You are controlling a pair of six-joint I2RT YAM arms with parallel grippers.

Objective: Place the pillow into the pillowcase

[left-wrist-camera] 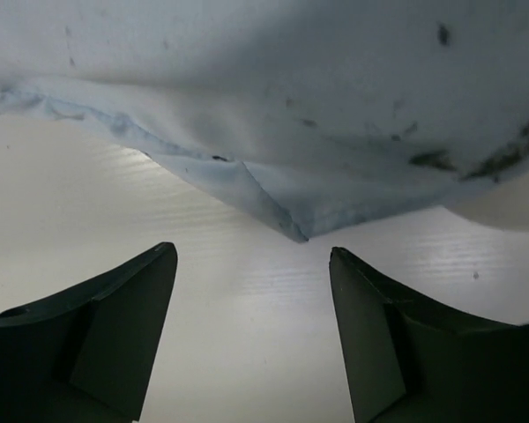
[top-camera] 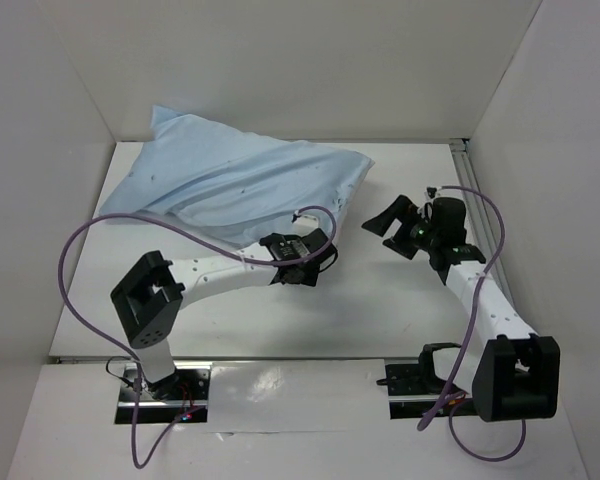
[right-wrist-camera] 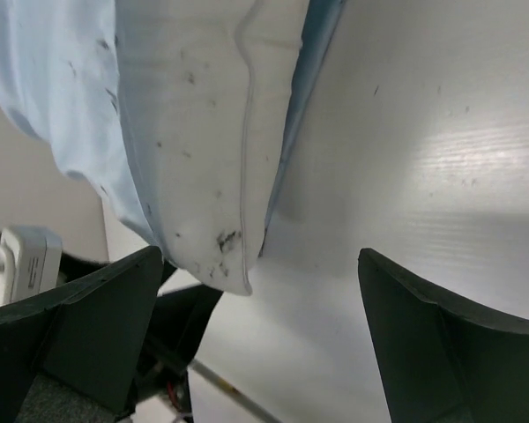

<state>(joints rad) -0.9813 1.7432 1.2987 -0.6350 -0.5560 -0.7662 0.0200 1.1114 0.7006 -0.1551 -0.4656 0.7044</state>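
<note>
White worktop first, arm bases bolted along its near edge. Further in, near the middle, left gripper with jaws spread wide, holding nothing, aimed at a drooping hemmed corner of blue cloth just ahead and apart from it. To the right of the middle, right gripper likewise gaping wide and empty, facing the open end of the bundle from just beside it. Beyond both, pale-blue pillowcase lying plump and wrinkled, slanting from the far-left corner toward the middle of the worktop, its pointed far end rising against the back wall. Inside it, wholly swallowed, white pillow: from the right wrist view, only the pillowcase's own smudged pale hem showing at the mouth; from above, no white to be seen. Judged from that: stuffing very nearly done. Left to do, probably: squaring the corners. Whether the far corners sit fully home: impossible to tell from here.
</note>
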